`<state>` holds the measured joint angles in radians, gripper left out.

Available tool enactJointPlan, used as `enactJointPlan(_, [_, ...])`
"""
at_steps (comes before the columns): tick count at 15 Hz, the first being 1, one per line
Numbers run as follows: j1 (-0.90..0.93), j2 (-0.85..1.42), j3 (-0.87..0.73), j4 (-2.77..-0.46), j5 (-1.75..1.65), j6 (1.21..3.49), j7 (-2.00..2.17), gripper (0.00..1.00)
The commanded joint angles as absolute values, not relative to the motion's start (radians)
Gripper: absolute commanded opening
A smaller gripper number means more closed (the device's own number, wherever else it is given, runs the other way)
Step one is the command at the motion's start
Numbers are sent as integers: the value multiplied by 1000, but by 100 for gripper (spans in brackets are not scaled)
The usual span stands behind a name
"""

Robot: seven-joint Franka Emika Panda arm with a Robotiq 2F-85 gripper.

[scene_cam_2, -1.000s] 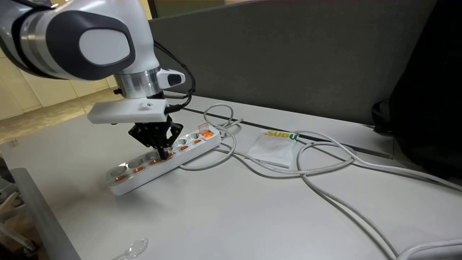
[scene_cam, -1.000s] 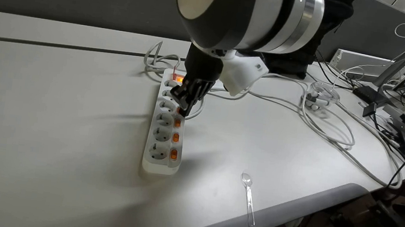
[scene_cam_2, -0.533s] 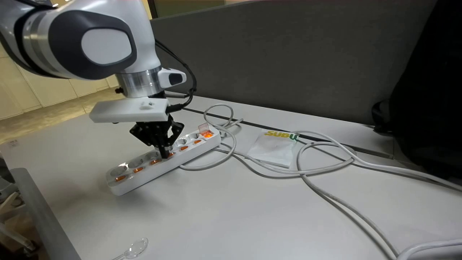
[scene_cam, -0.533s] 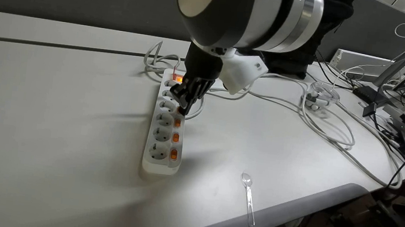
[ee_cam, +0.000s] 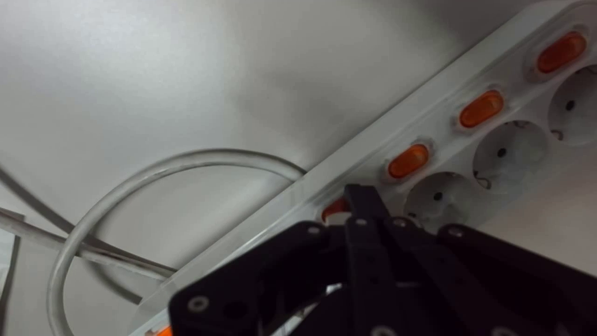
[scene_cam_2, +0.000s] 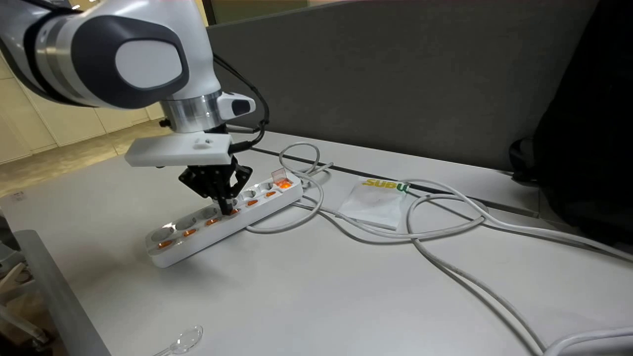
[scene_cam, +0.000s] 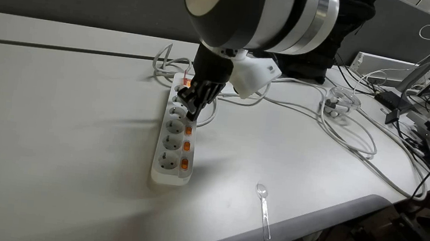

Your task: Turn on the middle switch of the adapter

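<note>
Glare whitens the desk (ee_cam: 116, 51) in the wrist view; soft shadows flank the power strip (scene_cam: 180, 136); the near-black gripper (ee_cam: 371, 200) seems slightly blurred.

White arm (scene_cam_2: 198, 66), dark-grey joint shell (scene_cam_2: 95, 64), silver collar (scene_cam_2: 192, 113); black cable (scene_cam_2: 266, 111); black pincer (scene_cam_2: 226, 207), round screws (ee_cam: 198, 304).

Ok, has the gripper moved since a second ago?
Yes, slightly: in an exterior view, the gripper has shifted left and up the picture against the unmoved power strip.

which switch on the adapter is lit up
The end switch beside the raised see-through flap on the adapter: it glows bright orange, while the other switches look duller and unlit.
</note>
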<state>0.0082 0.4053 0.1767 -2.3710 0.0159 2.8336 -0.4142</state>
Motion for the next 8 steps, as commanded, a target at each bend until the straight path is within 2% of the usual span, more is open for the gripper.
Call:
enactJointPlan(1, [-9, 426, 191, -2347, -4, 2837, -399, 0])
enactJointPlan(8, [-3, 437, 183, -2340, -10, 2829, -392, 0])
